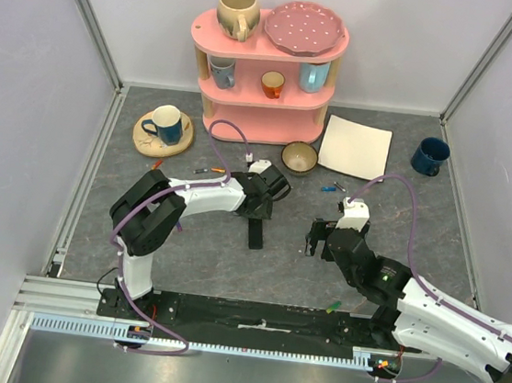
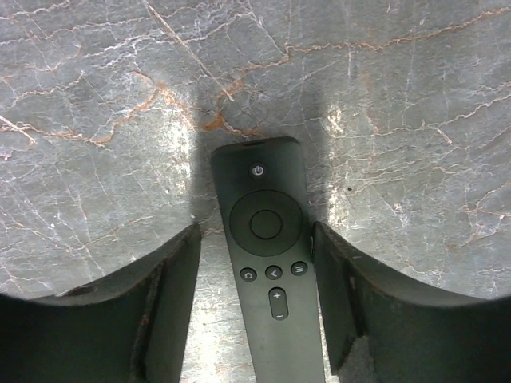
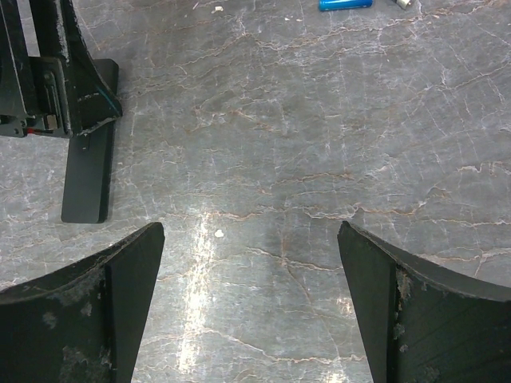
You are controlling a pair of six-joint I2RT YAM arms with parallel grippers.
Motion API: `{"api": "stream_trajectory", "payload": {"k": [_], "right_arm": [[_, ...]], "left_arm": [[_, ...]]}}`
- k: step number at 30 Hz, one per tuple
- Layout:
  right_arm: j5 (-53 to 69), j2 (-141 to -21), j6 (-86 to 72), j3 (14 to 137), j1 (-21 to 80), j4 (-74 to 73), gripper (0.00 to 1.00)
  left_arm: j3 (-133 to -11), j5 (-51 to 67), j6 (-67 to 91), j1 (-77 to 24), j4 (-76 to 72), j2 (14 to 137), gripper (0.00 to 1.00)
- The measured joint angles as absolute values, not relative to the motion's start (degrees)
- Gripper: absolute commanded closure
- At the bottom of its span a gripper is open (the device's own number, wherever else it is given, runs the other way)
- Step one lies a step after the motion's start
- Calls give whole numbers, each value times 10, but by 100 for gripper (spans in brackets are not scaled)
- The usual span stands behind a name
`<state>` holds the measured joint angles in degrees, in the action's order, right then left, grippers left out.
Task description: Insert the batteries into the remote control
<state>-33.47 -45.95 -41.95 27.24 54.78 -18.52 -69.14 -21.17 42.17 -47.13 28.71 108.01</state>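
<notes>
Left wrist view: my left gripper (image 2: 255,231) stands spread astride the remote control (image 2: 267,263), not yet pinching it. The right pad (image 2: 339,303) sits just beside the remote's edge, while a strip of table (image 2: 96,120) shows between the slab and the left pad (image 2: 172,311). The remote lies flat, buttons up, running out ahead of the fingers.

My right gripper (image 3: 249,239) hangs spread wide over bare tabletop with nothing between the pads; the remote lies off to its left. A blue battery (image 3: 345,4) lies well ahead of it, and other batteries (image 1: 208,169) lie beyond my left gripper.

I judge the uneven gap to be the main risk: one pad would touch first and shove or twist the thin slab, which could pop out of the grip. With the buttons up, the battery bay is probably underneath.
</notes>
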Motion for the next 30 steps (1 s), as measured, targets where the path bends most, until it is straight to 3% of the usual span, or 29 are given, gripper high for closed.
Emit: {"api": "stream_trajectory", "payload": {"k": [6, 11, 17, 18, 24, 30], "right_arm": [[-335, -463, -419, 272, 548, -185, 2], [-335, -463, -420, 272, 548, -185, 2], [-334, -457, -420, 273, 548, -192, 2], [-335, -456, -420, 273, 548, -194, 2], [-337, -449, -408, 298, 548, -222, 2], [-344, -448, -385, 373, 548, -234, 2]], "left_arm": [[-693, -213, 423, -472, 286, 1082, 55], [-690, -215, 426, -475, 281, 1081, 62], [-671, -213, 426, -475, 259, 1068, 89], [-665, -209, 426, -475, 252, 1063, 98], [-593, -187, 420, -476, 216, 983, 98], [-517, -140, 402, -458, 131, 788, 98]]}}
